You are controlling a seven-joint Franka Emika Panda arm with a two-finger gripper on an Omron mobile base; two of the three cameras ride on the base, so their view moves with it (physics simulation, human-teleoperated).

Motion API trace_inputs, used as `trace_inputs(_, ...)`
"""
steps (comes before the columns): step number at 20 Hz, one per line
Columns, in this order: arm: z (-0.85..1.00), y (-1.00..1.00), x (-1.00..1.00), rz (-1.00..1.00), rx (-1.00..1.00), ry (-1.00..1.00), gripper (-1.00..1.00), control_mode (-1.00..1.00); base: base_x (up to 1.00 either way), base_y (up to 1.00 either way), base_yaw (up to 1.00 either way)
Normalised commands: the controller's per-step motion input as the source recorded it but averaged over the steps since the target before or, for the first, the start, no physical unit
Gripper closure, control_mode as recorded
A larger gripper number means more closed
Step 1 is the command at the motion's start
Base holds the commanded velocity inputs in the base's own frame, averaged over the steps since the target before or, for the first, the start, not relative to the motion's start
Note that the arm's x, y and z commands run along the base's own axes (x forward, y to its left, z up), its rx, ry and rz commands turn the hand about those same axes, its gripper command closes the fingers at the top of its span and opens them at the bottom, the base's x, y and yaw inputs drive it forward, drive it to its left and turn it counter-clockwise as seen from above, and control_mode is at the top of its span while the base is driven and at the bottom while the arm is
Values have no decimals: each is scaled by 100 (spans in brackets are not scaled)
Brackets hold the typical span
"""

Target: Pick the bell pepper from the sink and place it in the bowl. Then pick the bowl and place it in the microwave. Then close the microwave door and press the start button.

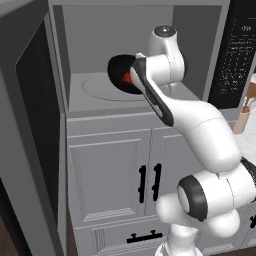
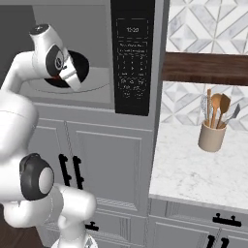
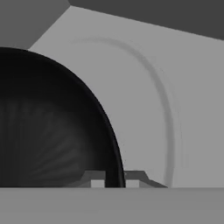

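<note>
The black bowl (image 1: 116, 69) sits tilted inside the open microwave (image 1: 80, 30), over its round turntable (image 1: 100, 90). A bit of the red bell pepper (image 1: 126, 78) shows in the bowl beside my hand. In the hand view my gripper (image 3: 114, 183) is shut on the rim of the bowl (image 3: 48, 122), one fingertip on each side, with the turntable ring (image 3: 168, 113) beyond. From the right base view the bowl (image 2: 81, 63) is partly hidden behind my hand. The microwave door (image 1: 32, 100) stands swung open at the left. The black control panel (image 2: 131, 58) is to the right of the cavity.
Grey cabinet doors with black handles (image 1: 149, 182) are below the microwave. A marble counter (image 2: 189, 169) at the right carries a beige holder of wooden utensils (image 2: 212, 135), under a dark wooden shelf (image 2: 206, 68).
</note>
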Motion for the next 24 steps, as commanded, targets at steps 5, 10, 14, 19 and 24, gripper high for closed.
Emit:
trace_inputs(5,-4,9,-4,0,0,-8,-100,-100,0,0,0)
trace_inputs(10,0,1,-75,0,0,-15,-100,-100,0,0,0)
trace_inputs(14,0,-9,-100,0,0,-24,-100,-100,0,0,0)
trace_inputs(19,-8,-12,-100,0,-7,-24,-100,-100,0,0,0)
trace_inputs(24,-11,-28,-90,1,-34,-30,-100,-100,0,0,0)
